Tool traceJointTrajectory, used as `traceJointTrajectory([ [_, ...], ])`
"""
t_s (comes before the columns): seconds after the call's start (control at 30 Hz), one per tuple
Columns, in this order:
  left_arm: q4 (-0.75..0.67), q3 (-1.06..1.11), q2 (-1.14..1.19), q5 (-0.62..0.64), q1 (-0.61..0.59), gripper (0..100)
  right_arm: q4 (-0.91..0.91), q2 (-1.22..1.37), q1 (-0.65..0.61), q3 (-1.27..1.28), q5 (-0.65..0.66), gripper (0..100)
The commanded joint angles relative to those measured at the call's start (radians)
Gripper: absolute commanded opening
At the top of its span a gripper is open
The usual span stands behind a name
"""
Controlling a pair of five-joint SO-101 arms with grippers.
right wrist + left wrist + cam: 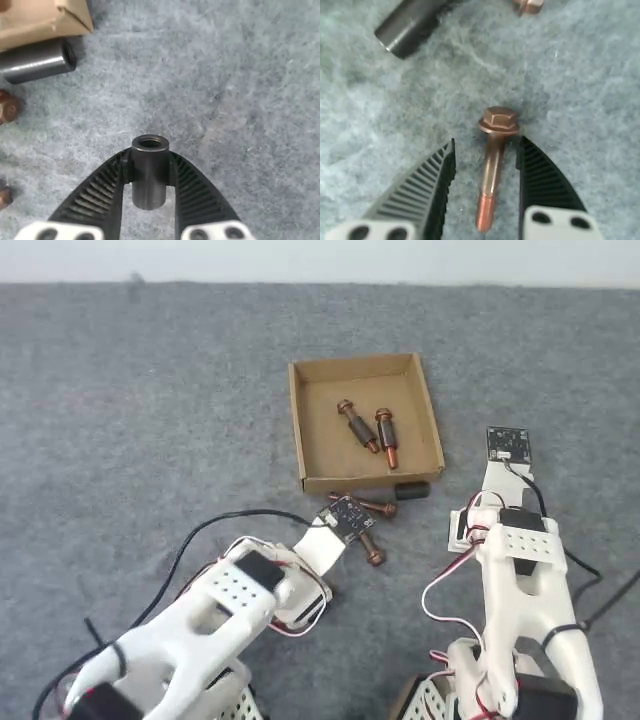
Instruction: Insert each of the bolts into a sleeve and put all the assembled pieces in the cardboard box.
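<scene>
Jaws of my left end effector (486,145) stand apart astride a bolt (492,165) on the worktop (580,75). My right end effector (149,160) clamps a sleeve (149,177). Farther off, a second sleeve (37,60) lies just beside the cardboard box (297,430), which holds two assembled pieces (357,426).

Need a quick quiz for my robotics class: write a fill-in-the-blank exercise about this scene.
1. The right gripper is shut on a black ____.
2. The left gripper is ____, with a bolt lying between its two sides.
3. The cardboard box holds ____ assembled pieces.
Missing words: sleeve; open; two.
</scene>
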Motion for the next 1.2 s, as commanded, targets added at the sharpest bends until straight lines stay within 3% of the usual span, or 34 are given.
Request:
traceJointTrajectory([
  [0.0, -0.021, -0.087, 0.083, -0.008, 0.003, 19, -0.018, -0.048, 0.013, -0.006, 0.012, 0.6],
  [0.17, -0.021, -0.128, 0.163, -0.008, 0.005, 17, -0.018, -0.048, 0.013, -0.006, 0.012, 0.6],
  [0.37, -0.018, -0.139, 0.169, -0.008, 0.015, 1, -0.018, -0.048, 0.013, -0.006, 0.012, 0.6],
  [0.5, 0.014, -0.134, 0.169, -0.011, 0.064, 1, -0.018, -0.048, 0.015, -0.006, 0.012, 0.6],
  [0.8, 0.026, -0.14, 0.166, -0.009, 0.052, 1, -0.018, -0.048, 0.015, -0.006, 0.012, 0.6],
  [1.17, 0.02, -0.124, -0.157, 0.015, -0.222, 1, -0.018, -0.048, 0.015, -0.006, 0.012, 0.6],
])
